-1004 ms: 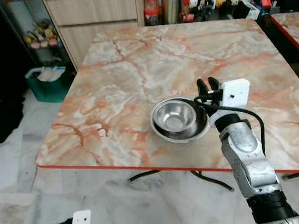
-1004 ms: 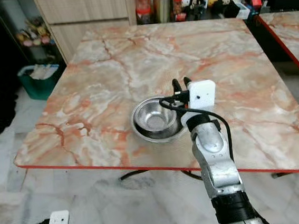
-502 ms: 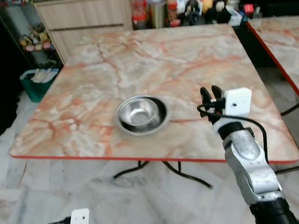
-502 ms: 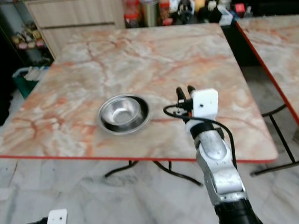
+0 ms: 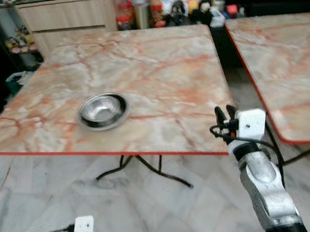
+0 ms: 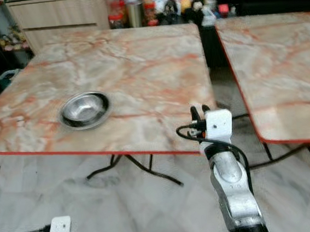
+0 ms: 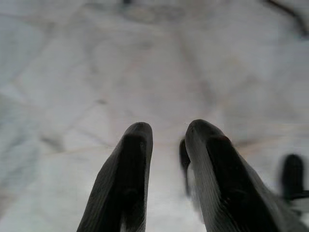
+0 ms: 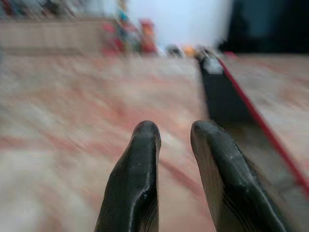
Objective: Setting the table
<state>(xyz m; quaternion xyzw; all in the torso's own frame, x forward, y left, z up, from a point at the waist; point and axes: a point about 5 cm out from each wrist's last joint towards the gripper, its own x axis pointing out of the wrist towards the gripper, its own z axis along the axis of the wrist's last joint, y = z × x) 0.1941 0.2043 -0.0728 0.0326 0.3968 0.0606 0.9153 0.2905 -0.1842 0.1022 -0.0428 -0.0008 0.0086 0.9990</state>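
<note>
The left gripper point(image 7: 166, 145) hangs over the pale marble floor point(image 5: 38, 215), fingers slightly parted, holding nothing. The right gripper point(image 5: 224, 113) is raised at the marble table's point(image 5: 162, 77) near right corner, fingers close together, empty. The steel bowl point(image 5: 103, 110) sits near the table's front-left edge. Bottles point(image 5: 133, 0) line the far side.

Even daylight, blurred wrist views

Both head eyes look forward and down from above the near edge of the marble table point(image 5: 156, 66), sharing it. The right wrist camera faces along that tabletop, seemingly close; the left wrist camera faces the floor point(image 7: 96, 72).
</note>
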